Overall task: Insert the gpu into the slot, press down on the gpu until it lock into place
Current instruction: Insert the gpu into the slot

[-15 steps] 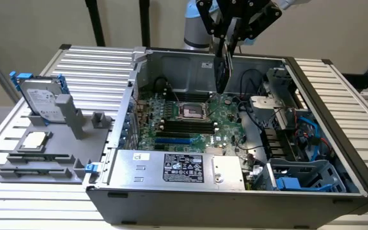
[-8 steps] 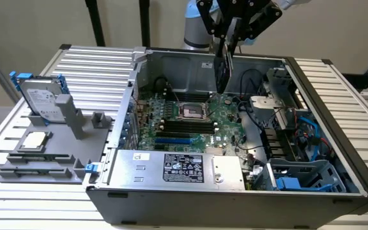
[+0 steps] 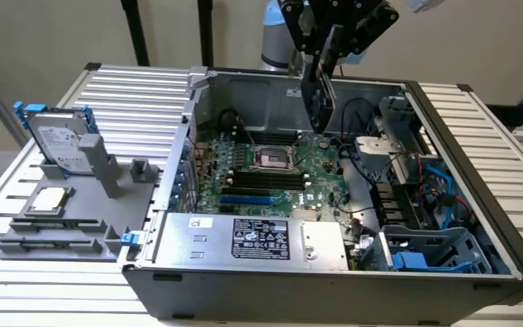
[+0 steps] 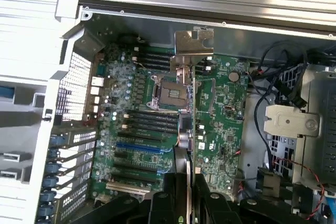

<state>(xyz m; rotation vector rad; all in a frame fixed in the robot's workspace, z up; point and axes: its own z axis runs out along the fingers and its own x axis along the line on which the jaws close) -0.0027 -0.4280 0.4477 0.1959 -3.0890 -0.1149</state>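
A ribbed, silvery aluminium table [image 3: 134, 88] built of long parallel slats stretches across the scene under soft, even indoor light, with a plain beige wall [image 3: 43, 34] behind it and two black upright posts [image 3: 136, 34] rising beyond the table's far edge.

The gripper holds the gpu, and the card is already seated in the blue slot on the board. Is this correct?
Not quite. The gripper does hold the gpu, but the card is not in the blue slot. The exterior view shows it hanging upright above the board, apart from the slot, which lies uncovered.
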